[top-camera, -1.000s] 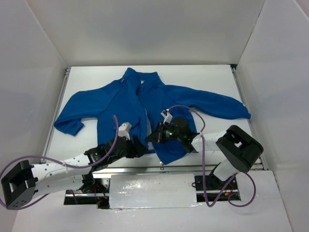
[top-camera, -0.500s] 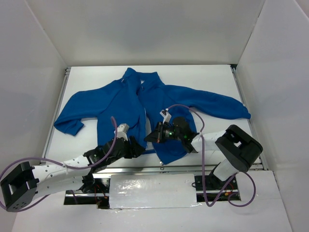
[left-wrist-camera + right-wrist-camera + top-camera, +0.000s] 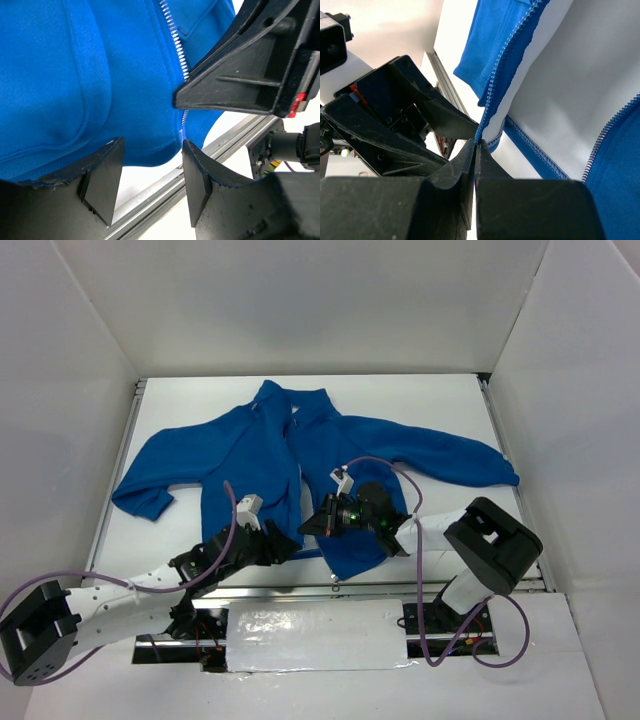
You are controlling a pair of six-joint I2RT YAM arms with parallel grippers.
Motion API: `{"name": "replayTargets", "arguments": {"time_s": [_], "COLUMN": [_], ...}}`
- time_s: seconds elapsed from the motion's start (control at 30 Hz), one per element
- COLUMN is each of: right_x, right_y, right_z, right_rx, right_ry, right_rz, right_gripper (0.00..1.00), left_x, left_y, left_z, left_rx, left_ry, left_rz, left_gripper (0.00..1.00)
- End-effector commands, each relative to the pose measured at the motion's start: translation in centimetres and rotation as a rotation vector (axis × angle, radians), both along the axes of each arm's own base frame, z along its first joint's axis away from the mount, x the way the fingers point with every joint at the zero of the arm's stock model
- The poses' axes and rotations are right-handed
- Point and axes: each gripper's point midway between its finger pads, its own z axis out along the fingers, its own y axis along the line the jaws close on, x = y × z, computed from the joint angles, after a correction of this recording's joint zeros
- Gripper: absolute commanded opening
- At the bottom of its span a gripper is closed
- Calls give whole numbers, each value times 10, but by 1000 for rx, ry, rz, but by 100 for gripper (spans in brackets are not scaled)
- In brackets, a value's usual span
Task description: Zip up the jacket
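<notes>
Shifted slightly leftward, the left gripper [image 3: 151, 150] waits apart at the jacket [image 3: 60, 75] hem; right gripper [image 3: 475, 150] — clamped on the zipper [image 3: 492, 85] end — steadies it.

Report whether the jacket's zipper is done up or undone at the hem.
Undone: near the hem the jacket's two tooth rows lie apart, with pale lining showing between them.
</notes>
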Motion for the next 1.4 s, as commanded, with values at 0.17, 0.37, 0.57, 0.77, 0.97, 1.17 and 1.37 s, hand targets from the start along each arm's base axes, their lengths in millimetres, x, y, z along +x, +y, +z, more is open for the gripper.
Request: {"name": "replayTargets", "arguments": {"time_s": [0.17,0.37,0.57,0.77,0.97,1.17,1.37], "right_x": [-5,-4,-2,-1,-4,-4,-3], "right_y": [7,8,10,12,14,14,16], "right_z": [9,10,12,16,17,18,19], "right_rx": [37,39,43,56,73,72,78], "right_ry": [-31,-28,-28,-27,-20,-18,-18], "right_rz": [47,43,44,47,65,65,67], "right_gripper": [0,0,0,0,0,0,0], "left_x": [8,9,6,5,4,4,4], "left_y": [-10,-10,-10,-8,-11,-13,-13], "left_z": [19,14,8,6,8,6,7], "left_rx": [-62,-73,-89,-93,-130,-143,-147], "left_ry": [-80,-72,-57,-60,-71,-62,-67], "left_rz": [-45,-53,-77,-79,-103,-115,-121], "left_gripper": [58,51,51,53,52,42,27]}}
